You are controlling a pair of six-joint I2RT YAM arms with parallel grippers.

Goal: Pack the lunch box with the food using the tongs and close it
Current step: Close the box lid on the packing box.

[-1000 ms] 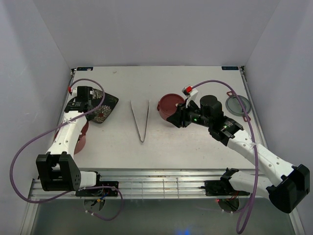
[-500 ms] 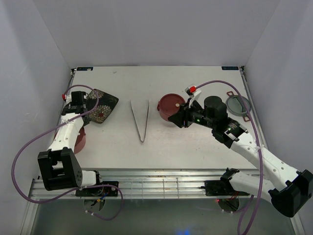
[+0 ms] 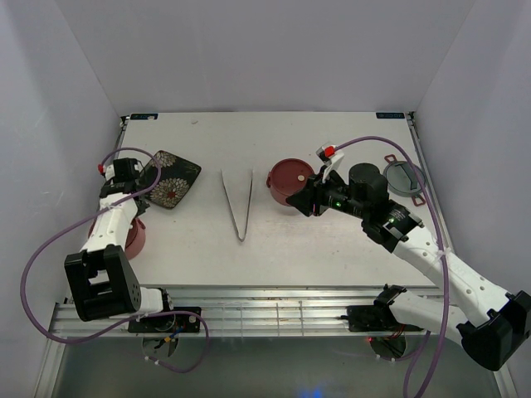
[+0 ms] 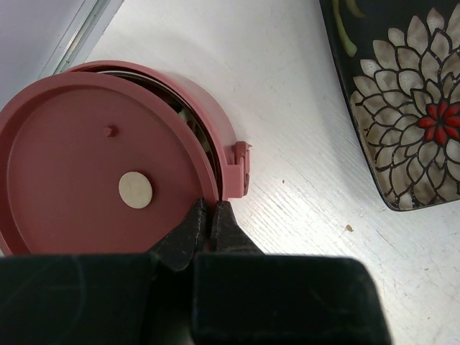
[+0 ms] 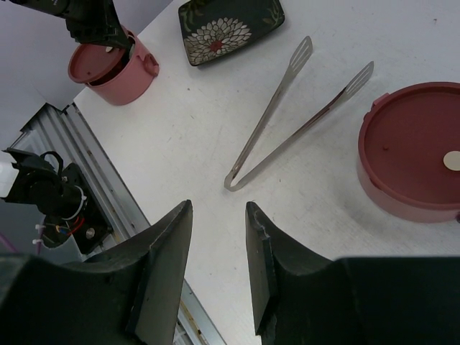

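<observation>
The lunch box is in two dusty-red tiers. One tier [image 3: 138, 240] stands at the left edge under my left arm. Its flat lid [image 4: 93, 172] lies skewed on it, leaving a crescent of steel inside showing. My left gripper [image 4: 208, 205] is shut on that lid's rim beside the side handle [image 4: 238, 169]. The other tier [image 3: 286, 179], lid on, stands mid-table. The silver tongs [image 3: 239, 203] lie flat, their joined end toward me. My right gripper [image 5: 218, 205] hangs open above the table, near the tongs' joined end [image 5: 233, 183]. No food shows.
A dark floral square plate [image 3: 171, 179] sits at the back left, just beyond the left tier, with nothing on it. A grey round lid [image 3: 404, 177] lies at the right. A metal rail [image 3: 265, 311] runs along the near table edge.
My left wrist has swung left, from over the plate to the table's left edge above the left tier. The right arm has drifted slightly right; its jaws stay open.
</observation>
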